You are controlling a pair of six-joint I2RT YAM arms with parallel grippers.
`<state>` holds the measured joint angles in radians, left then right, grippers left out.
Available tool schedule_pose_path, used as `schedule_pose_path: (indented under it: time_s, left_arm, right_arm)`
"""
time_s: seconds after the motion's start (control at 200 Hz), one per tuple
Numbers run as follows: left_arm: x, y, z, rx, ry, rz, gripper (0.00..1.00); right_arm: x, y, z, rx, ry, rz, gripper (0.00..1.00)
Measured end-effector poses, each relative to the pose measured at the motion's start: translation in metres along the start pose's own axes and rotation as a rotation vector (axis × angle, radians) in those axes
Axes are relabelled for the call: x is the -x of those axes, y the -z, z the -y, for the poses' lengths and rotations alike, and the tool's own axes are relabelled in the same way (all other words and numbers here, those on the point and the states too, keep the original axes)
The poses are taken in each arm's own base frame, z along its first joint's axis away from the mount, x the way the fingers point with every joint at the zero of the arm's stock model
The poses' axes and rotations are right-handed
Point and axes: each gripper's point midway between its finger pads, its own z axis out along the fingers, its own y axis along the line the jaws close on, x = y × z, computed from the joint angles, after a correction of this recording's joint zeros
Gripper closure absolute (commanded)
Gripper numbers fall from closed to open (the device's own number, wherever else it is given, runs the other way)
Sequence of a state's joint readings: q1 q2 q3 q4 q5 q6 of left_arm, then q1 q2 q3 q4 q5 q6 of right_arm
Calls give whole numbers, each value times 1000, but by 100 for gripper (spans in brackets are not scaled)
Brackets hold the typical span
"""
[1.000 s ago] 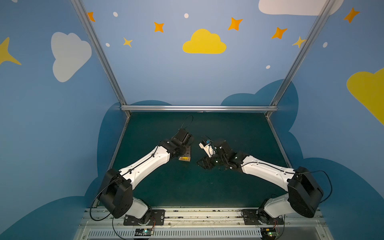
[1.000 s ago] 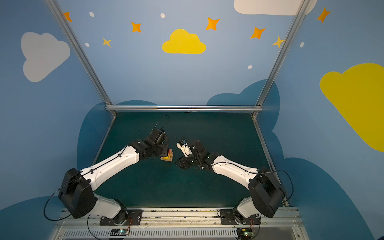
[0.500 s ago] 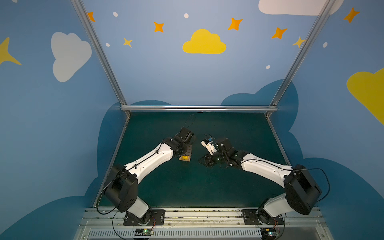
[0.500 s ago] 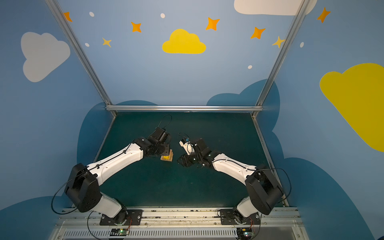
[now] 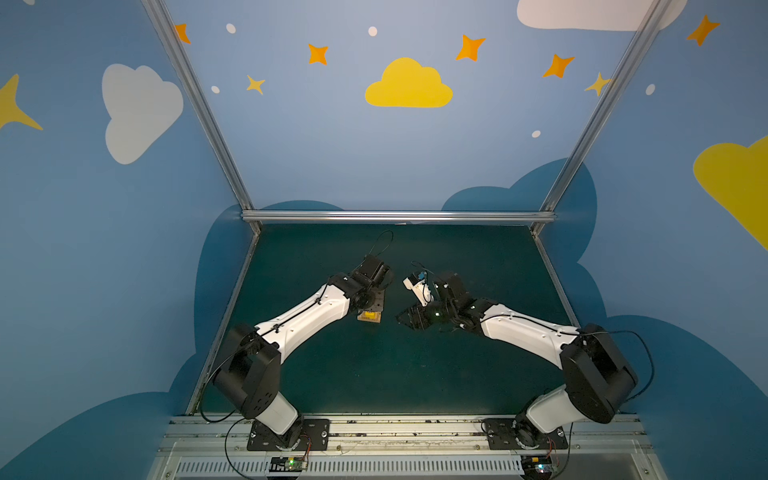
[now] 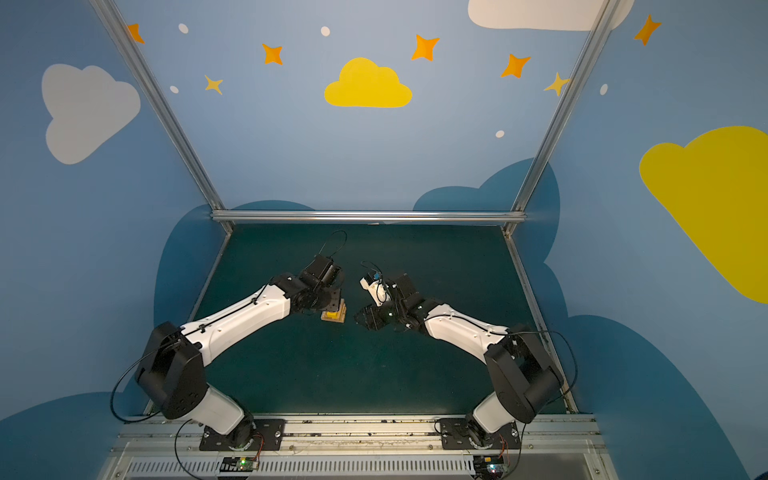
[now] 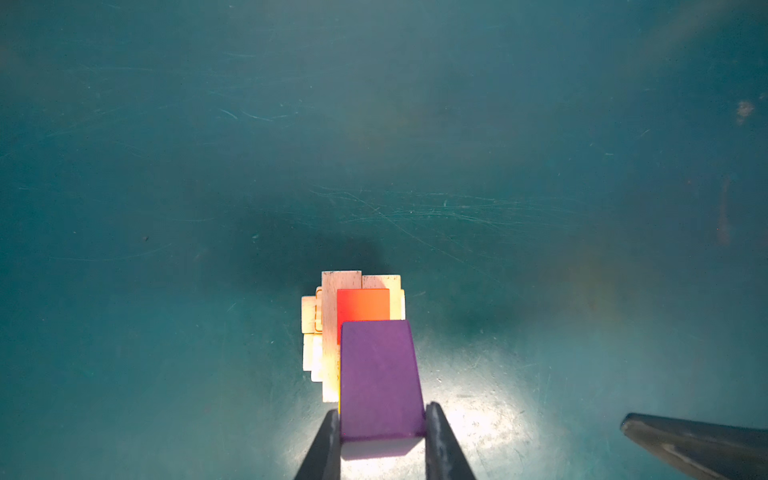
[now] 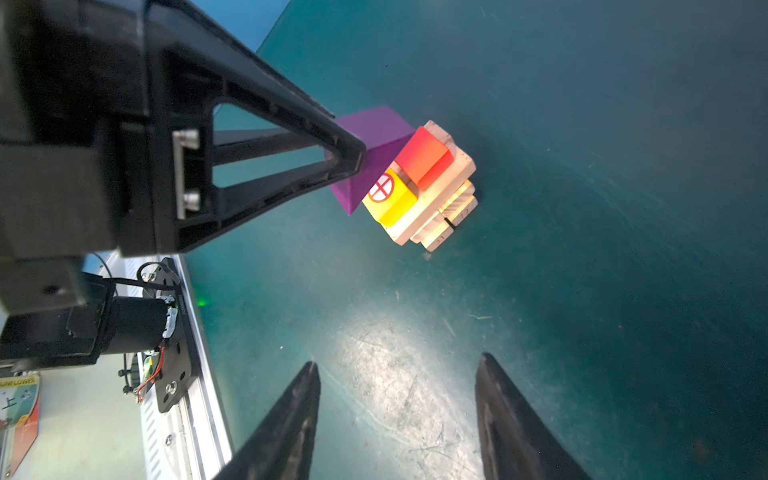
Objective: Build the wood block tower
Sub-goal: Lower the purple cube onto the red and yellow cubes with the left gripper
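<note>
Purple cube (image 7: 380, 382): clamped in our left gripper (image 7: 381, 415) over the tower (image 8: 432, 199), we judge to cap it. Beyond it, the yellow cube (image 8: 390, 199) and red cube (image 8: 426, 156) sit side by side atop the tower's planks (image 8: 440, 216). Right gripper (image 8: 397, 361): jaws apart, empty, near the tower, likely kept clear.

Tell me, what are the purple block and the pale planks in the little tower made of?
The purple block looks like painted wood: an even, matte purple coat, crisp square edges and no shine. It could be another hard material under the paint.
The pale planks look like bare, unvarnished wood: a light tan colour with faint grain lines and speckled cut ends.
</note>
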<state>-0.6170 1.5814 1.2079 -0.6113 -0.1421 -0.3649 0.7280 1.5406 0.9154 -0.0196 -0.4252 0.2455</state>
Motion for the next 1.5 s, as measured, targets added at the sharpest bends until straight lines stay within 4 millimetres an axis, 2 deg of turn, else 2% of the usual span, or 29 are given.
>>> schedule_pose_path:
  time_s: [0.886, 1.302, 1.502]
  left_arm:
    - [-5, -15, -7, 28, -5, -36, 96]
    - [6, -18, -2, 19, 1, -28, 96]
    - [5, -22, -2, 22, 1, -41, 96]
  right_arm:
    - [0, -2, 2, 8, -2, -2, 44]
    - [6, 1, 9, -2, -12, 21, 44]
    - [6, 2, 11, -6, -16, 22, 44]
